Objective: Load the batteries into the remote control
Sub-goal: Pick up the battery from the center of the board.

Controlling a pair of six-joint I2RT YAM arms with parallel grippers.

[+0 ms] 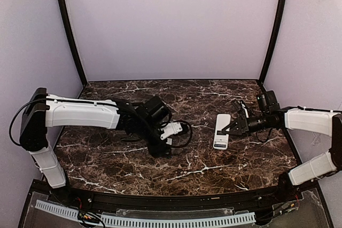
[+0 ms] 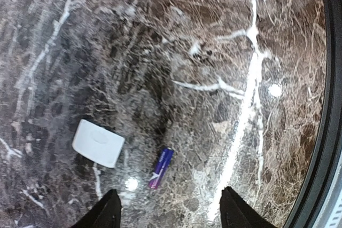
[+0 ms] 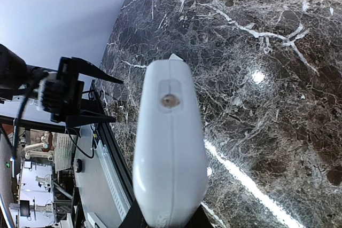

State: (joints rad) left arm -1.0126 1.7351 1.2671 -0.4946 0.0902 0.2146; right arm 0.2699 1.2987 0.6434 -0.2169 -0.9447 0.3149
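Left wrist view, our left gripper [image 2: 170,191] spread-fingered over one battery [image 2: 161,167] on the counter [image 2: 240,52], cover plate [image 2: 98,142] just beside it, our right gripper [image 1: 231,128] pinching the remote control [image 1: 222,131], white back up, right of the counter's middle.

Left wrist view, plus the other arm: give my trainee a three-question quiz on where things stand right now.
1. True or false: the left claw is clamped on the battery.
2. The right claw grips: A) a battery, B) the remote control, C) nothing.
3. Fill in: the white cover plate lies on the ___.
Key: 1 false, it stands open with the battery loose ahead of it; 2 B; 3 table.
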